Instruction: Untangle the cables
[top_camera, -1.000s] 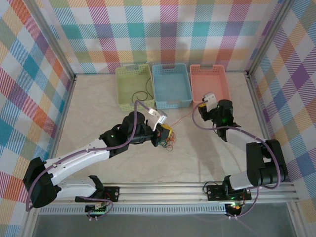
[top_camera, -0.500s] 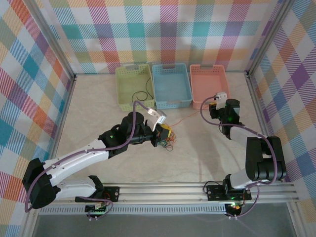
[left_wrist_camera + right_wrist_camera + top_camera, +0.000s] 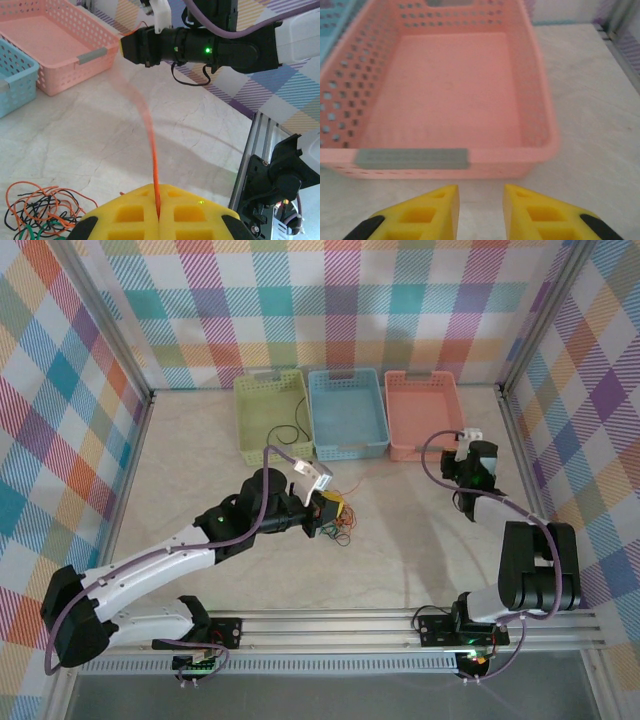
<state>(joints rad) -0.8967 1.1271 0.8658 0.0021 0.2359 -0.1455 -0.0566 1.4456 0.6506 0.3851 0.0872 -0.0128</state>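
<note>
Two robot arms work on a pale marble-patterned surface (image 3: 400, 550). The left pincer (image 3: 157, 200) is closed on a thin orange cable (image 3: 154, 165), which rises from between its yellow pads and blurs out toward the right arm. Just beside and below this pincer lies the tangle of cables (image 3: 40, 210), a loose knot of orange, black and green strands.

The right pincer (image 3: 480, 200) has its jaws parted, and no strand can be seen between them.

Risks, as a judgement: with nothing visibly holding its far end, the orange cable could drop back across the knot and snag again. Because the knot sits so near the left pincer, a hard pull might drag the whole bundle along instead of freeing one strand. So thin a cable could also slip out from between the pads.

Three baskets stand beyond both pincers. The pink basket (image 3: 540, 100), directly ahead of the right pincer, is empty. The blue basket (image 3: 347, 410), between the other two, looks empty. The green basket (image 3: 262, 410), beyond the left pincer, holds a black cable (image 3: 291, 430).
</note>
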